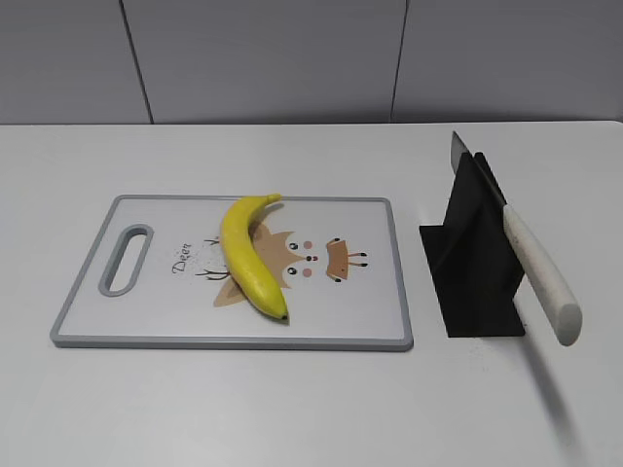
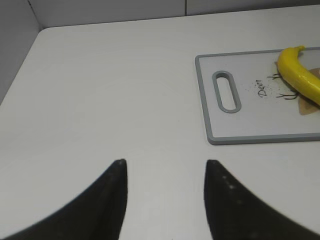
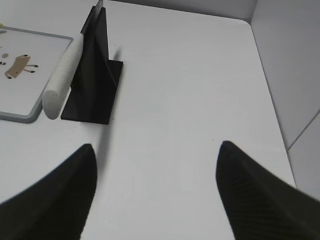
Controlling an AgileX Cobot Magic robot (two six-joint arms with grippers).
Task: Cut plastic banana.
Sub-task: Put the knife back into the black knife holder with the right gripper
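Note:
The plastic banana (image 1: 248,255) is whole, bright yellow and curved, lying on the white cutting board (image 1: 370,292) with a grey rim; part of it shows in the left wrist view (image 2: 300,75). A knife with a white handle (image 1: 540,272) leans in a black stand (image 1: 472,263), also seen in the right wrist view (image 3: 62,75). My left gripper (image 2: 165,165) is open and empty over bare table, left of the board (image 2: 250,112). My right gripper (image 3: 155,150) is open and empty, right of the stand (image 3: 95,75). Neither gripper shows in the exterior view.
The board has a slot handle (image 1: 127,258) at its left end and a deer drawing. A grey wall panel runs behind the white table (image 1: 292,409). The table's right edge meets a wall in the right wrist view (image 3: 270,90).

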